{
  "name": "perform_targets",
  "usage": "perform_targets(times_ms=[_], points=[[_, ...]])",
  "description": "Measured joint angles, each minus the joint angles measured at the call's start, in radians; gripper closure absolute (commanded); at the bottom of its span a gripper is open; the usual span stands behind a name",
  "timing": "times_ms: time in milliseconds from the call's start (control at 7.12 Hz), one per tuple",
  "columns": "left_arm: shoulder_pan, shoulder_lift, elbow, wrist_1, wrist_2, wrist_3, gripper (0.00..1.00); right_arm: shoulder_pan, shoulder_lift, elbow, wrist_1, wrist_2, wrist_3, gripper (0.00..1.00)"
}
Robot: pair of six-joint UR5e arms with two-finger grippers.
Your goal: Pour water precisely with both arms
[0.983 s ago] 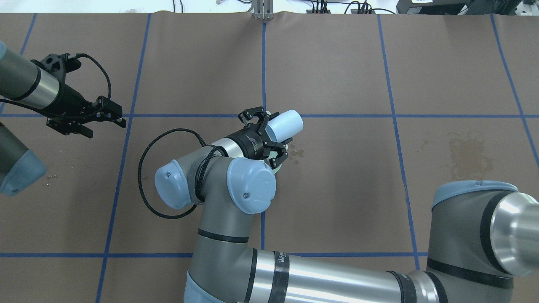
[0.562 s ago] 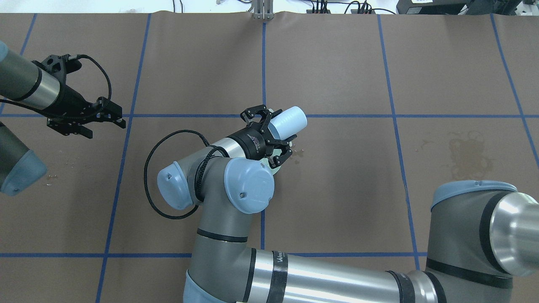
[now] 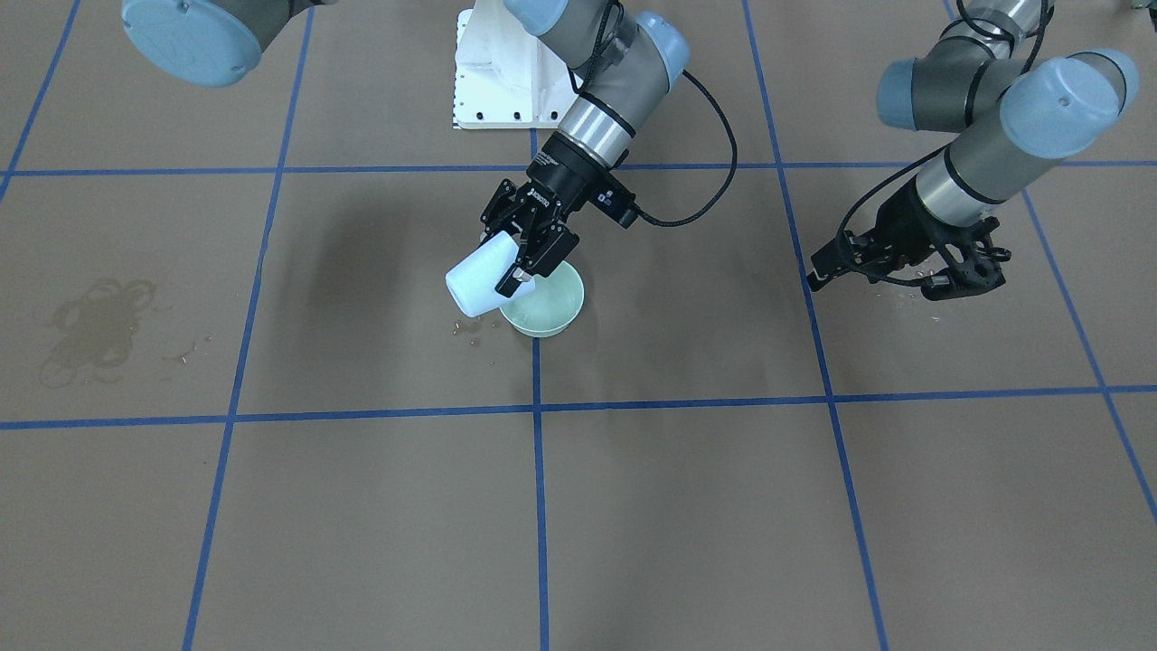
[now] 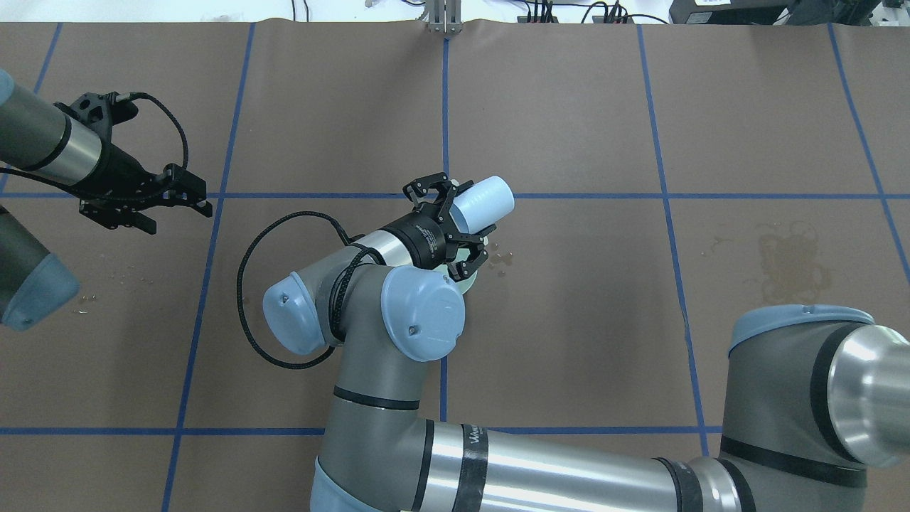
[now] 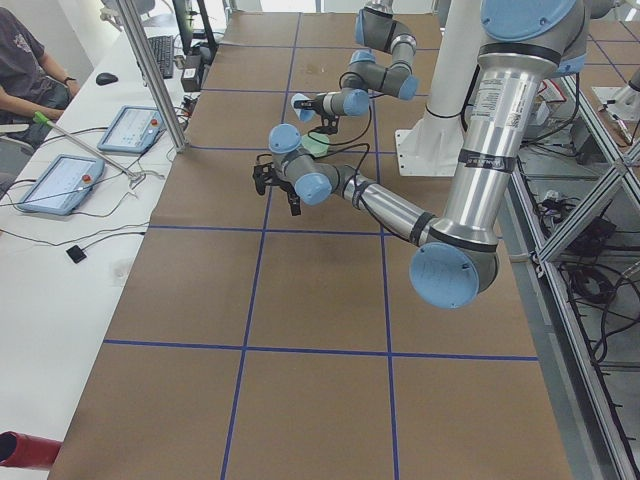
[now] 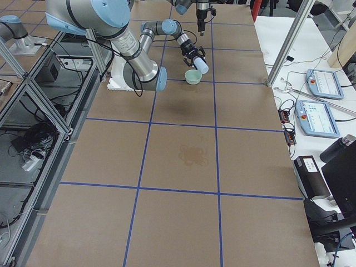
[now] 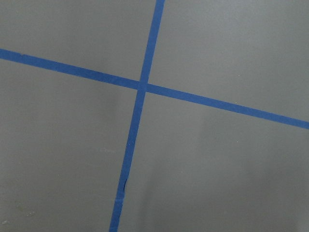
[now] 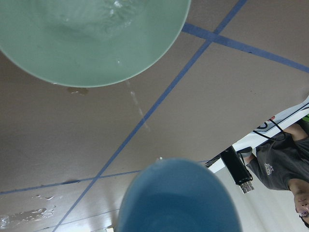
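My right gripper (image 4: 469, 222) (image 3: 522, 258) is shut on a pale blue cup (image 4: 485, 202) (image 3: 473, 287), held tipped on its side over the rim of a pale green bowl (image 3: 553, 309) (image 8: 91, 53). In the right wrist view, water (image 8: 99, 17) glints and ripples inside the bowl, and the cup (image 8: 178, 198) fills the bottom edge. From overhead the gripper hides most of the bowl. My left gripper (image 4: 178, 213) (image 3: 872, 276) hangs open and empty far to the left, above bare table.
Water drops (image 4: 502, 262) (image 3: 470, 330) lie on the brown paper beside the bowl, and a dried stain (image 4: 793, 263) marks the right side. Blue tape lines grid the table. A person (image 5: 20, 60) sits at a side bench with tablets (image 5: 130, 125).
My right gripper has shifted and turned slightly with the cup, staying over the bowl. The left arm has not moved.
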Motion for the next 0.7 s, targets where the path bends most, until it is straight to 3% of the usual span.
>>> perform_targets(times_ms=[281, 702], points=[[0.000, -0.002, -0.002, 0.000, 0.000, 0.000, 0.00, 0.026, -0.049, 0.075, 0.080, 0.070, 0.181, 1.00], [-0.001, -0.007, -0.011, 0.003, 0.000, -0.006, 0.00, 0.141, -0.401, 0.517, 0.253, 0.339, 0.516, 1.00]])
